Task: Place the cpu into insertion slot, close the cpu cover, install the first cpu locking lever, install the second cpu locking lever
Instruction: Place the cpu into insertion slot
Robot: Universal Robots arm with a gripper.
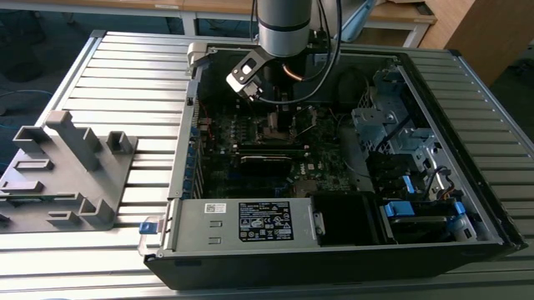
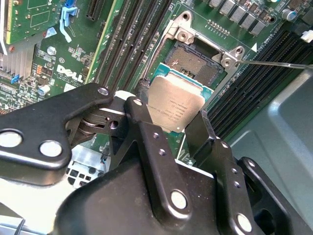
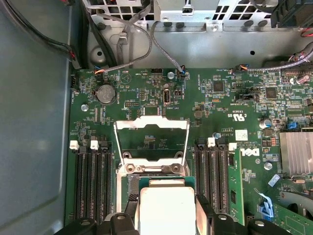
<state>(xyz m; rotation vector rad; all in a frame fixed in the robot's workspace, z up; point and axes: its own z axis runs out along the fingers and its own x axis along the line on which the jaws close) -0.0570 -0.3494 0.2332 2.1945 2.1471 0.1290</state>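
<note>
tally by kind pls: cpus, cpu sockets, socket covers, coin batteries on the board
cpu: 1
insertion slot: 1
cpu cover: 1
coin battery: 1
total: 4

cpu (image 2: 177, 102) in pincer (image 2: 172, 108), at insertion slot (image 2: 194, 62)
Black fingers (image 2: 146, 131) clamp its two opposite edges; metal top faces camera. Slot's contact field mostly uncovered beyond it, long black memory slots (image 2: 128, 44) flanking.
</note>
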